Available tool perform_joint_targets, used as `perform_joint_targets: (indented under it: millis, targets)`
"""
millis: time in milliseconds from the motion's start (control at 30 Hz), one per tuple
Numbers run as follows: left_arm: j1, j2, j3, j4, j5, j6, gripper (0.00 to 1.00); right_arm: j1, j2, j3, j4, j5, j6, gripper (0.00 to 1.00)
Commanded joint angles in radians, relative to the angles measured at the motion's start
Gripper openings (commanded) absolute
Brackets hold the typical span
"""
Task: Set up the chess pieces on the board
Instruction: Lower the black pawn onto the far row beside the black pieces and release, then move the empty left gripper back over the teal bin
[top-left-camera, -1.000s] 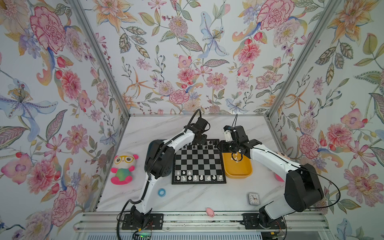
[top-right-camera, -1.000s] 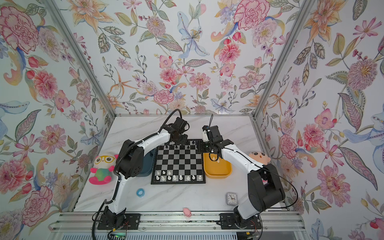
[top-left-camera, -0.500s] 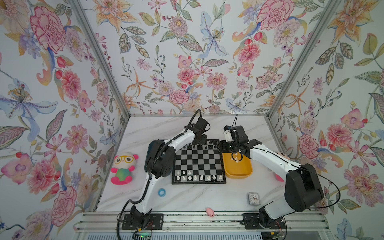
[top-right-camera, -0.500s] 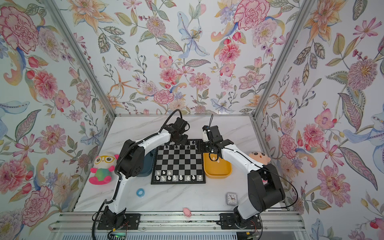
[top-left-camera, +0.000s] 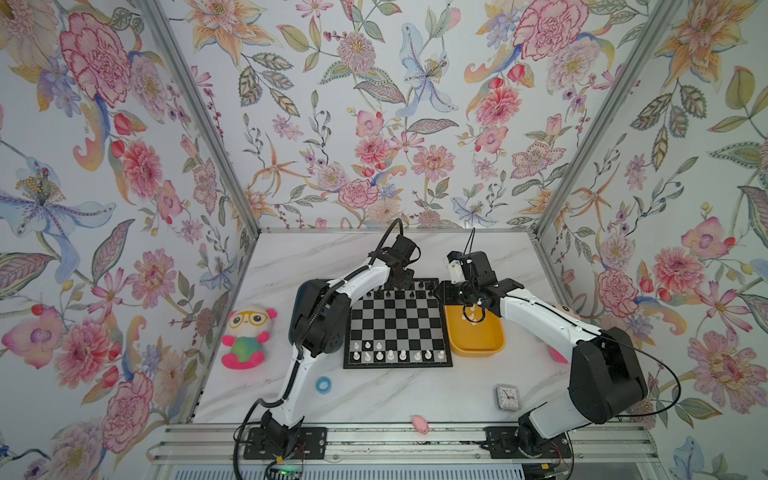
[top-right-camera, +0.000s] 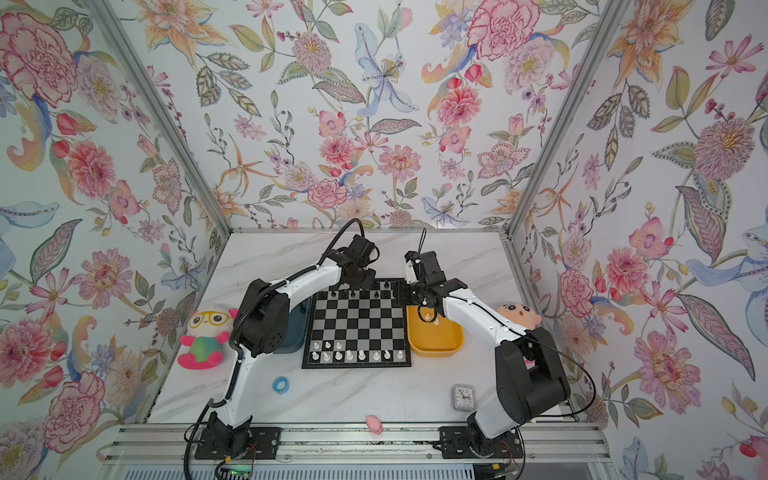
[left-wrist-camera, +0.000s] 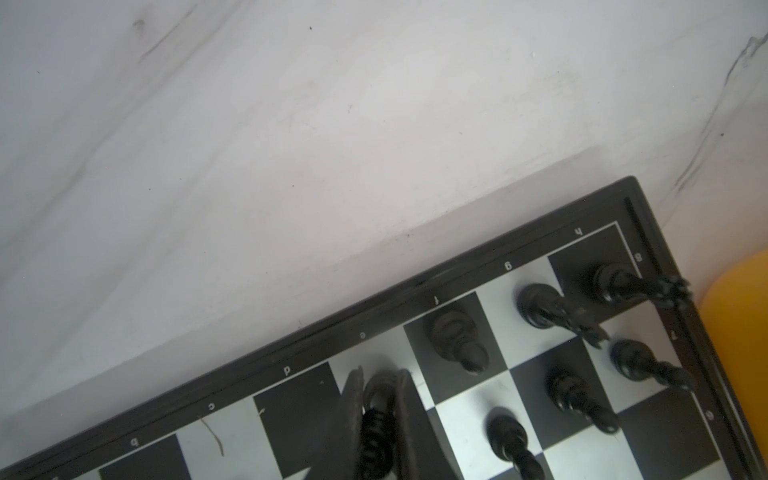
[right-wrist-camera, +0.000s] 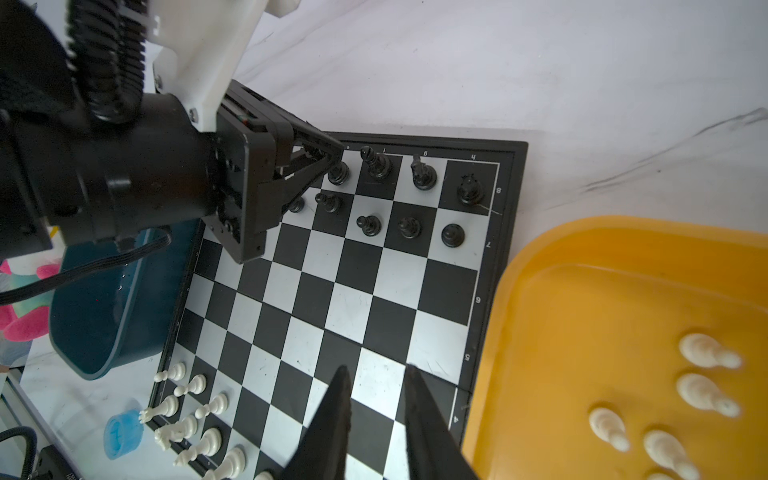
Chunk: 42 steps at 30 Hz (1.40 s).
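Stretching across the board, left fingers pinch a black piece; right fingers hover spread.

I am operating in a robot test cell, not a lived-in room. Three floral-print panels set in aluminium posts box in a marble-look table. Both arm bases are bolted to a slotted rail at the front edge, and loose cables run exposed.

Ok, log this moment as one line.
left pincer: shut on black piece, board far row | right pincer: open, empty | yellow bin: holds white pieces
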Motion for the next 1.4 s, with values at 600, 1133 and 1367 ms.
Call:
perform_joint_targets:
  millis: [600,1133,1367]
  targets:
    - [-0.021,0.022,0.020,0.003,-0.025,0.007,0.27,-0.006,0.001,-0.007,0.017,-0.011,0.012,0.25]
    - [-0.027,-0.045,-0.002,0.011,-0.054,0.009,0.30,-0.005,-0.008,-0.009,0.017,-0.009,0.013,0.25]
    - [-0.027,-0.078,-0.006,0.016,-0.061,0.009,0.30,-0.004,-0.014,-0.009,0.016,-0.007,0.012,0.25]
